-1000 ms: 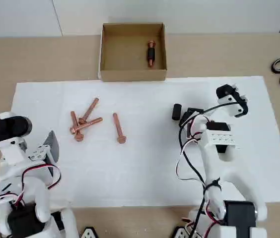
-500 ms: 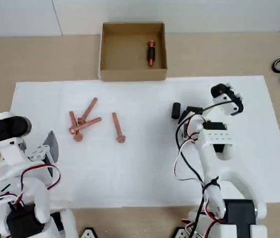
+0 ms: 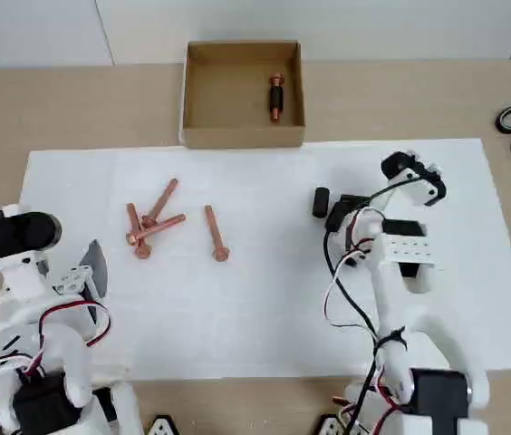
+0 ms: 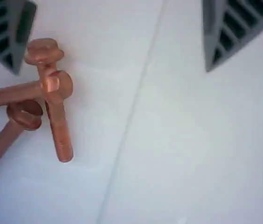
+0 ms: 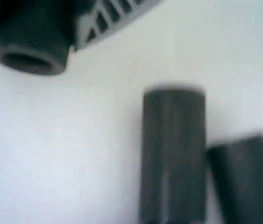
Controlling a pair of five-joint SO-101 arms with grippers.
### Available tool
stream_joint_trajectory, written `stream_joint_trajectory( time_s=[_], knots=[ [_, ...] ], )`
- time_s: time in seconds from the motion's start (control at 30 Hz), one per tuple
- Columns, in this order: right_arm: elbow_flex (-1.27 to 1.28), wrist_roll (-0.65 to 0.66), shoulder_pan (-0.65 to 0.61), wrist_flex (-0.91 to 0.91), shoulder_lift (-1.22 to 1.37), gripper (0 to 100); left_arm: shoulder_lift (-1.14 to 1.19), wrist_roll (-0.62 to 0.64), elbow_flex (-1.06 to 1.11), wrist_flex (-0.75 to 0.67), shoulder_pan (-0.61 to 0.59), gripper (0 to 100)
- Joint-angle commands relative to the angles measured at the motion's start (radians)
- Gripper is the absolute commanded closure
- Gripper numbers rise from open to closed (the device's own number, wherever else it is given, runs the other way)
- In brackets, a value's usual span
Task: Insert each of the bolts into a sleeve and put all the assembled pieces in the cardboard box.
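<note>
High view: below-left of the cardboard box (image 3: 242,138), the left end effector (image 3: 91,267) hangs released; four bolts (image 3: 160,226) lie on paper (image 3: 255,308) below the box, one assembled piece (image 3: 275,97) inside it; below-right, a sleeve (image 3: 321,202) lies beside the right end effector (image 3: 342,214), whose grip cannot be told.

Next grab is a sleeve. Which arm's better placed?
Right. The right hand is already at the black sleeves; the left hand is open beside the bolts, well away from them.
</note>
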Motion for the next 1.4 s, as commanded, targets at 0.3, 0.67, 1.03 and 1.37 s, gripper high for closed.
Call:
stream_joint_trajectory(
  time_s=[0.3, 0.67, 1.03, 1.37],
  knots=[
    [-0.115, 0.282, 0.01, 0.17, -0.082, 97.0, 0.0, -0.011, -0.01, -0.002, 0.006, 76],
    [-0.172, 0.611, 0.007, 0.088, 0.151, 96.5, 0.0, -0.011, -0.005, 0.0, 0.006, 76],
    [-0.21, 0.657, 0.008, 0.17, 0.166, 82.4, 0.0, -0.011, -0.005, 0.0, 0.006, 76],
    [-0.311, 0.657, 0.004, 0.274, 0.174, 82.6, 0.0, -0.011, -0.005, 0.0, 0.006, 76]
  ],
)
